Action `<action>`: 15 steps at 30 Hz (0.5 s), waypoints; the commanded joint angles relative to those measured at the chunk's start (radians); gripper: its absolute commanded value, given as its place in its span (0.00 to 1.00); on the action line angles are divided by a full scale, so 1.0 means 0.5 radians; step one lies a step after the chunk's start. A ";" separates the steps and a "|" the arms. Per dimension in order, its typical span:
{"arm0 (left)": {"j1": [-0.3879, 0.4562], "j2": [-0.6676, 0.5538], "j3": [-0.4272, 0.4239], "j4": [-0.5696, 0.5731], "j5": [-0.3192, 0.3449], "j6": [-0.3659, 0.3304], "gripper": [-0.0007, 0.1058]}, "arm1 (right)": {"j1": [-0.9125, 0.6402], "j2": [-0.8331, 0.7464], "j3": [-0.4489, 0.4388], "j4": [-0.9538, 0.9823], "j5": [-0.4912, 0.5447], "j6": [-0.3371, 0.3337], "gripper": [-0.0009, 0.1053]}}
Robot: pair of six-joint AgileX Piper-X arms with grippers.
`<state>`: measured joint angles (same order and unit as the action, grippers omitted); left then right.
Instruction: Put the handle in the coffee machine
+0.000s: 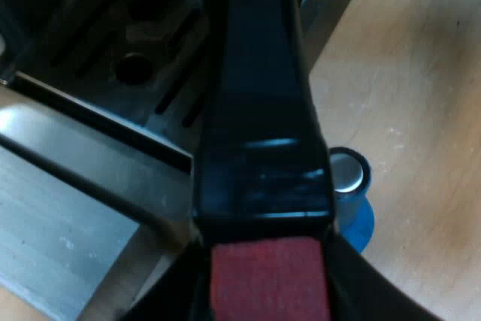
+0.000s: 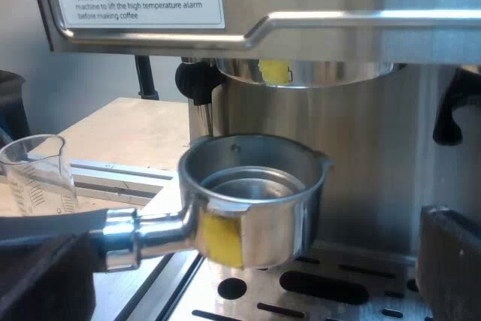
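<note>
The metal holder (image 2: 252, 201) hangs level just under the espresso machine's round brew head (image 2: 316, 73), above the slotted drip tray (image 2: 331, 287). It carries a yellow mark, and its basket looks empty. Its dark handle (image 1: 259, 110) with the red end (image 1: 270, 280) runs straight out from my left gripper (image 1: 270, 295), which is shut on it near the red end. My right gripper (image 2: 248, 280) is open in front of the machine, its black fingers (image 2: 451, 261) wide apart with nothing between them.
A blue tamper (image 1: 349, 186) stands on the wooden table beside the machine's drip tray (image 1: 143, 58). A clear measuring glass (image 2: 37, 174) sits on the table near the machine. The steam wand with its black grip (image 2: 197, 84) hangs close to the brew head.
</note>
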<state>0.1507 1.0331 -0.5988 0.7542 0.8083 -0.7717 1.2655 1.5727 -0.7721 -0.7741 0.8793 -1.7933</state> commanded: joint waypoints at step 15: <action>-0.005 0.216 -0.165 -0.190 0.222 -0.024 0.01 | -0.012 -0.003 0.000 -0.013 -0.015 -0.009 0.83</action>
<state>0.1507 1.1401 -0.6674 0.6850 0.8586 -0.7781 1.2655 1.5727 -0.7721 -0.7741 0.8793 -1.7933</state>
